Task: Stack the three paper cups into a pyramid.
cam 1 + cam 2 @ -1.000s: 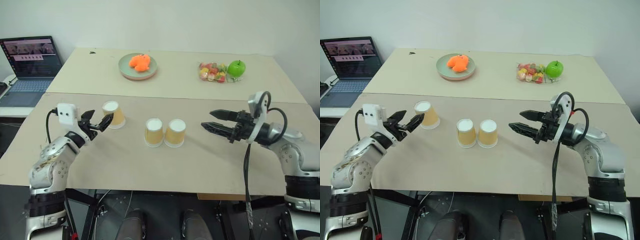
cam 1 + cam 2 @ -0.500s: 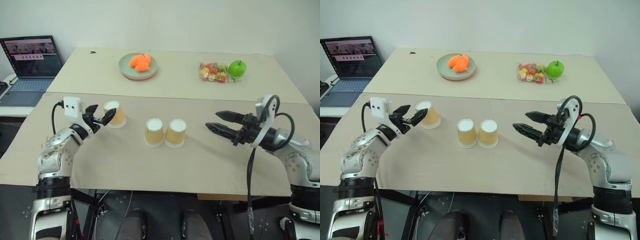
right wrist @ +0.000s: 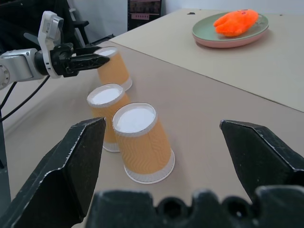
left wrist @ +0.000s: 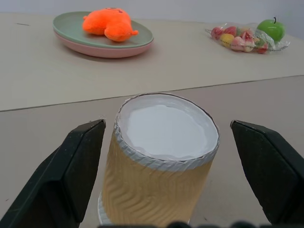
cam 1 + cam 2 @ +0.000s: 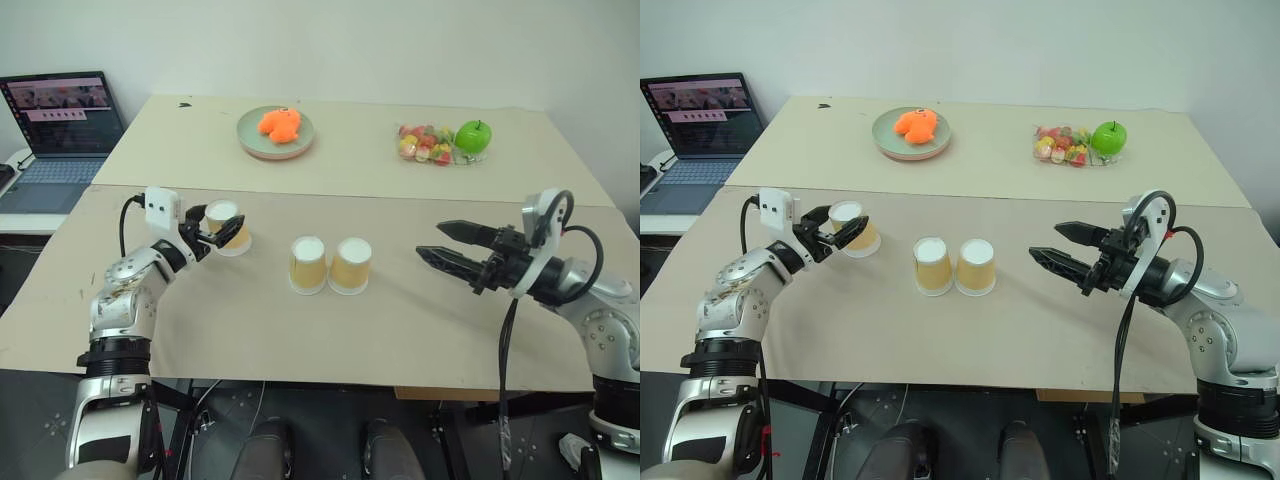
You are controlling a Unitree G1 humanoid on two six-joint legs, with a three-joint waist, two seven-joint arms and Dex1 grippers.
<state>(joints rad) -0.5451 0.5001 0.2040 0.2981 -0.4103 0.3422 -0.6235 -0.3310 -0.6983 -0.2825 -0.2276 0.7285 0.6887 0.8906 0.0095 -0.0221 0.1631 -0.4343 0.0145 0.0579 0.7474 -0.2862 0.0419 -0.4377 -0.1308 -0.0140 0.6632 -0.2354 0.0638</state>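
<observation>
Spreading our left gripper (image 5: 212,233) wide, we bracket the lone cup (image 5: 229,229) without touching it; in the left wrist view one black finger (image 4: 66,178) stands on each side of that cup (image 4: 159,161), with a gap showing on both sides. The cup is upside down, white base up, on the tan table (image 5: 300,330). From the table's middle in the head view, it sits at about 10 o'clock.

Our right gripper (image 5: 448,243) hovers over the table at about 3 o'clock, fingers parted and empty, pointing across toward the other two cups. These two, the left cup of the pair (image 5: 308,264) and the right cup of the pair (image 5: 351,264), stand inverted side by side near the table's centre, touching or nearly so; we cannot tell which. The right wrist view shows them between our own fingers, well apart from the fingertips, with the lone cup and the left gripper beyond.

Farther out, on the rear table, a green plate (image 5: 250,140) holding an orange toy (image 5: 279,124) lies at 11 o'clock, and a bag of candies (image 5: 426,143) with a green apple (image 5: 472,136) just beside it lies at 1 o'clock. An open laptop (image 5: 60,125) sits at 10 o'clock, off the table's edge.
</observation>
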